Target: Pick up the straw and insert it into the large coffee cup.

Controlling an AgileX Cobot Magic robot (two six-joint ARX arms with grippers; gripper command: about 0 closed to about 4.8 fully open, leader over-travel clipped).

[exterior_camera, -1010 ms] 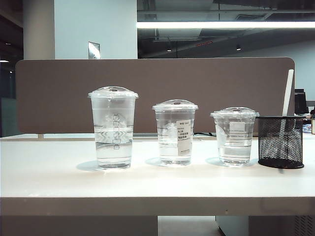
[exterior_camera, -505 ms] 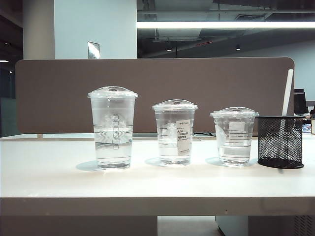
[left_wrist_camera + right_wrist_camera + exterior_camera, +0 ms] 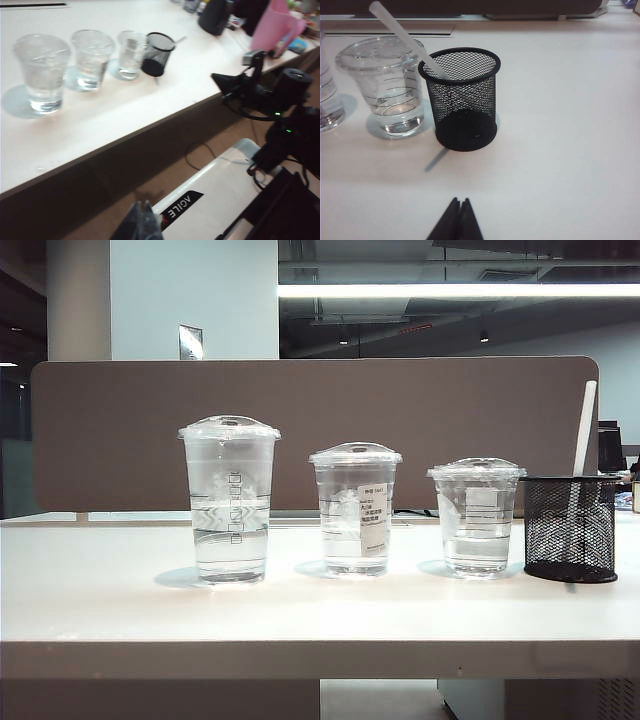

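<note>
We see a white table (image 3: 320, 615) that carries everything, with a brown divider panel (image 3: 310, 430) standing along its far edge. On it, in a row running parallel to the front edge, stand three clear lidded cups partly filled with water. The large coffee cup (image 3: 230, 502), with its domed lid and column of small printed squares, stands toward the left end of the row. The medium cup (image 3: 355, 510) with a white label stands in the middle, and the short cup (image 3: 477, 517) stands near the right edge. Just beside the short cup, nearest the right edge, sits a black mesh pen holder (image 3: 570, 528). The straw (image 3: 584, 430), white and straight, leans inside that holder, its top rising well above the rim and tilting toward the short cup in the right wrist view.

The right gripper (image 3: 455, 220) hovers low over the table in front of the holder, its black fingers pressed together with nothing between them. The left gripper (image 3: 142, 222) hangs higher than and in front of the table's front edge, above the robot's white base (image 3: 210, 195); its fingers also look pressed together, empty.
</note>
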